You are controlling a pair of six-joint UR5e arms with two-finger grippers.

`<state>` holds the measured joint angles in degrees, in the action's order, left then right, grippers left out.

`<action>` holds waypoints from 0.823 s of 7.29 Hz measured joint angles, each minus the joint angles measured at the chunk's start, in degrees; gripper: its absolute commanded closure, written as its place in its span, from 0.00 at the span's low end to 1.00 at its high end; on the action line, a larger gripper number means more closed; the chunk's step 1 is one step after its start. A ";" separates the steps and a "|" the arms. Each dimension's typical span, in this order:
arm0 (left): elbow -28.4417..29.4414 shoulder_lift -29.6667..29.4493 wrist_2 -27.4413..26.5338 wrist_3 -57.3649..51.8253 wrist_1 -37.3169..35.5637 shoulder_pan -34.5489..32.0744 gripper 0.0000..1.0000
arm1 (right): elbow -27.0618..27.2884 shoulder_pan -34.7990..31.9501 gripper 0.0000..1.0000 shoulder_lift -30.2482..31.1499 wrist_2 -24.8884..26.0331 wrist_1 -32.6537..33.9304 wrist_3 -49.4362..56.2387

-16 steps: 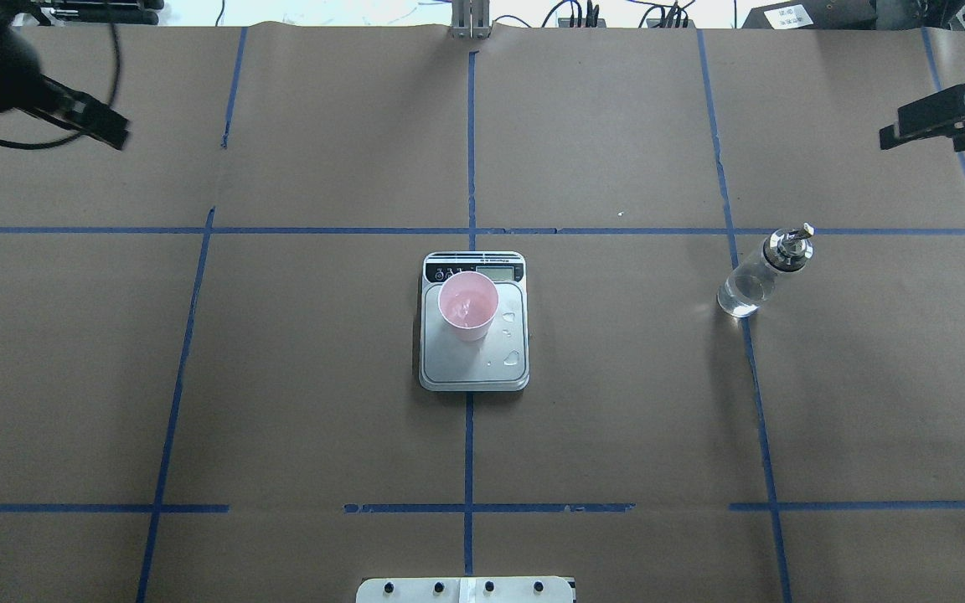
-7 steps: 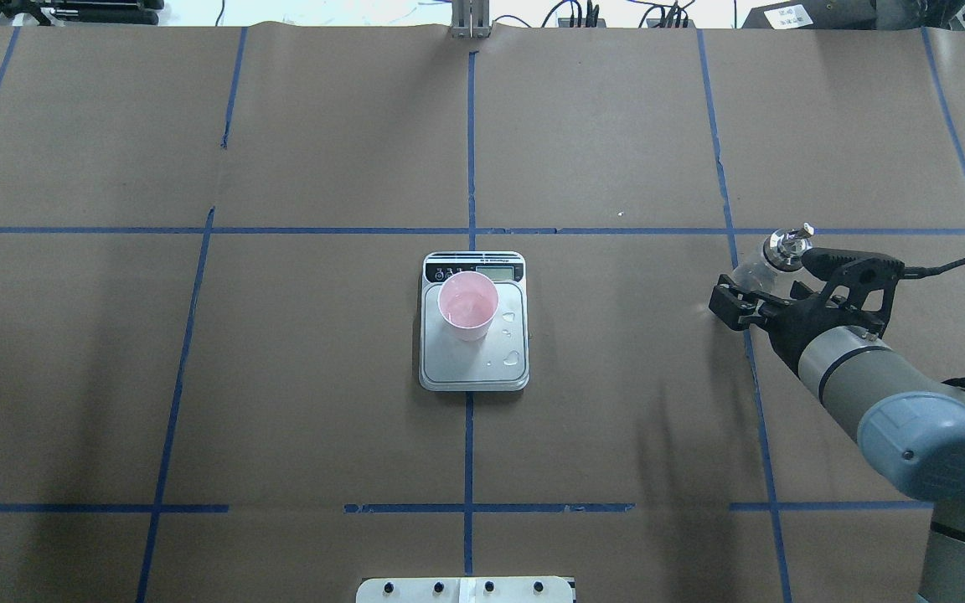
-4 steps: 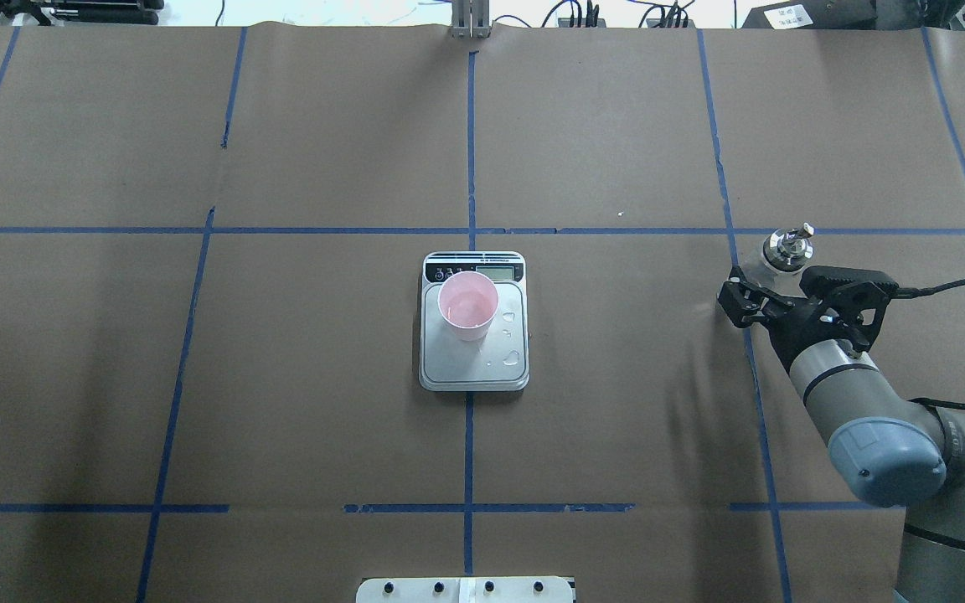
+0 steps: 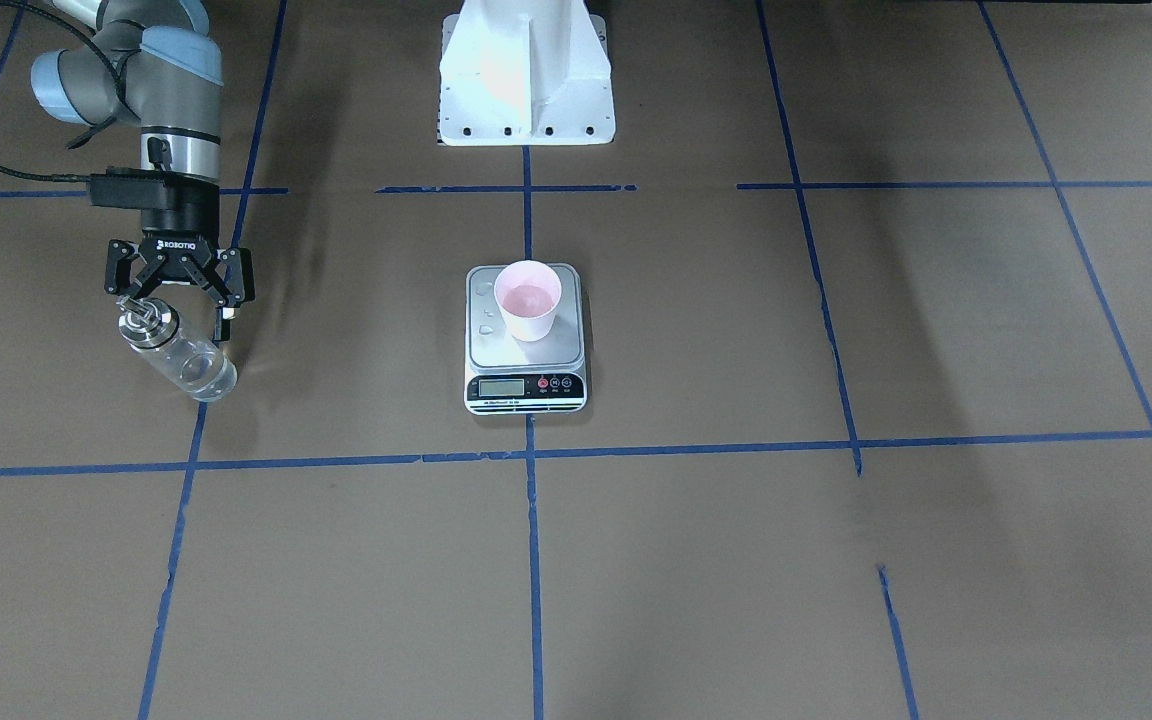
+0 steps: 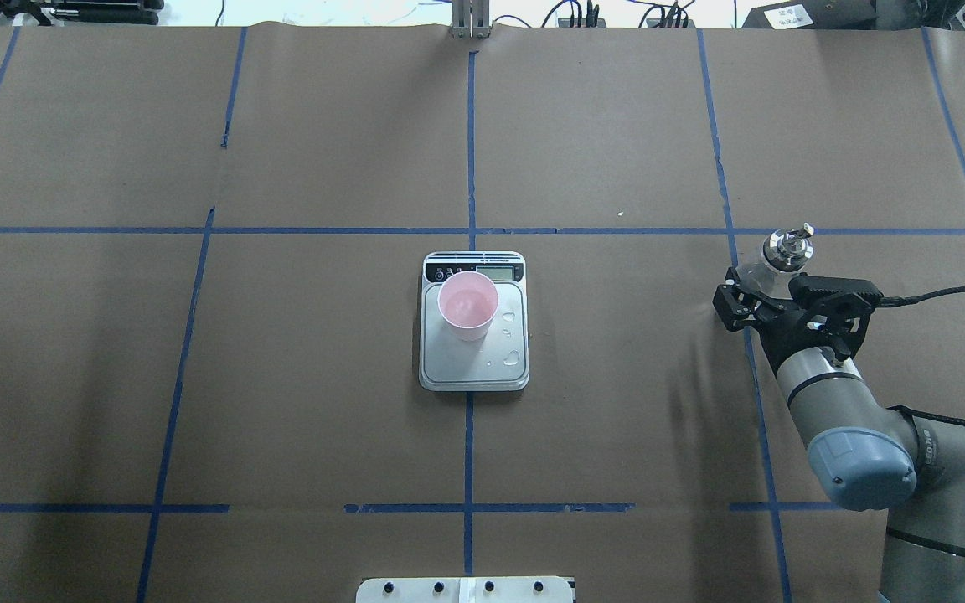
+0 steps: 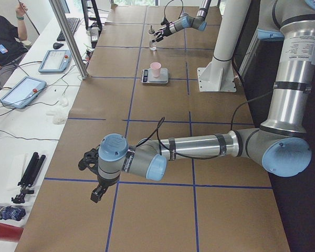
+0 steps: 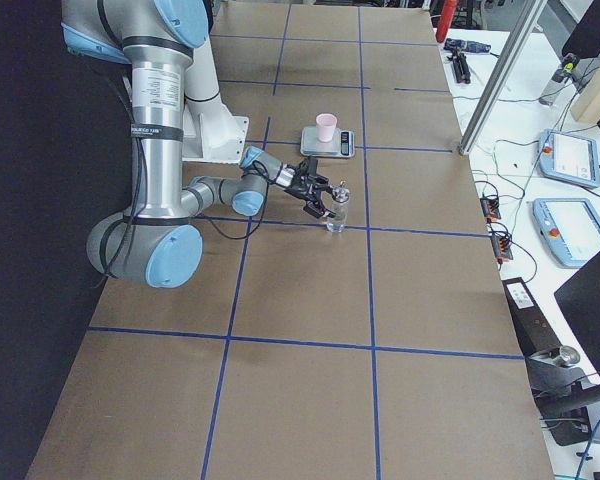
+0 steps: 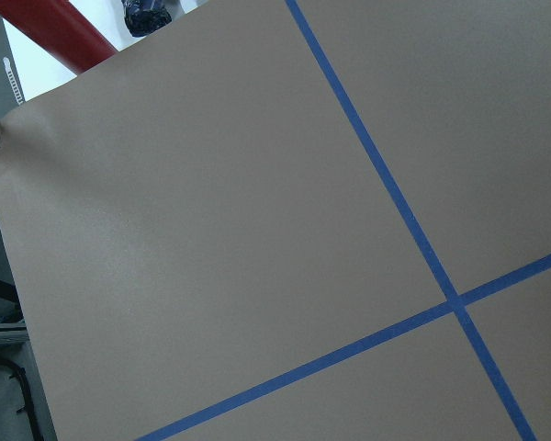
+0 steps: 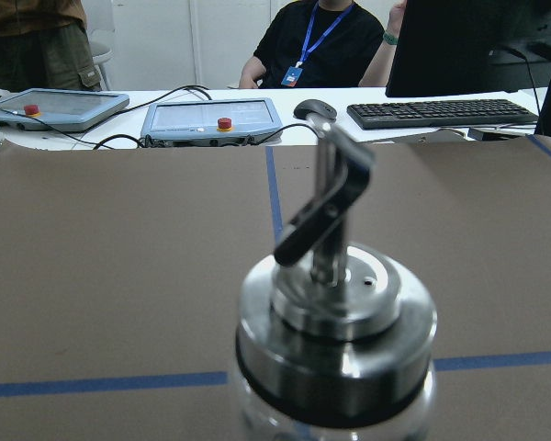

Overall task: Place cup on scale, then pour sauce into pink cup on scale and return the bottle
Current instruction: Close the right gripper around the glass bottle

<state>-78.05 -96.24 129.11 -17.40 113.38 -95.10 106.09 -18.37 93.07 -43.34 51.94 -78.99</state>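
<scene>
The pale pink cup point(image 5: 467, 303) point(image 4: 528, 300) stands on the back half of the scale point(image 5: 474, 368) point(image 4: 526, 390), with clear sauce in its bottom. Clear droplets point(image 5: 514, 358) lie on the platform beside it. The glass bottle point(image 4: 186, 360) point(image 5: 786, 245) stands upright on the paper, far out on my right side. My right gripper point(image 4: 176, 305) point(image 5: 752, 293) is open, its fingers spread either side of the bottle's upper part. The right wrist view is filled by the silver cap and spout point(image 9: 335, 331). My left gripper point(image 6: 96, 194) hangs high over the paper far left; whether it is open I cannot tell.
The white robot pedestal point(image 4: 526, 80) stands behind the scale. Blue tape lines grid the brown paper. Beyond the far table edge are tablets point(image 9: 211, 119), a keyboard point(image 9: 441, 112) and a seated person point(image 9: 321, 46). A red pole point(image 8: 55, 37) lies past the left end.
My right arm came in from the far right to the bottle, then its elbow swung while the gripper stayed there. My left gripper left the overhead view. Bottle and cup have not moved.
</scene>
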 measured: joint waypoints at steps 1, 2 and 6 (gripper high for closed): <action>0.00 0.00 0.00 0.00 0.00 0.00 0.00 | -0.05 0.00 0.00 -0.07 0.12 0.00 0.09; -0.01 0.00 0.00 0.00 0.00 0.00 0.00 | -0.10 0.00 0.00 -0.20 0.18 0.00 0.13; -0.22 0.00 0.00 0.00 0.00 0.05 0.00 | -0.39 -0.19 0.00 -0.51 2.12 0.18 0.16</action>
<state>-78.26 -96.24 129.11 -17.40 113.38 -95.05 105.69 -18.56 92.56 -41.22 52.13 -78.83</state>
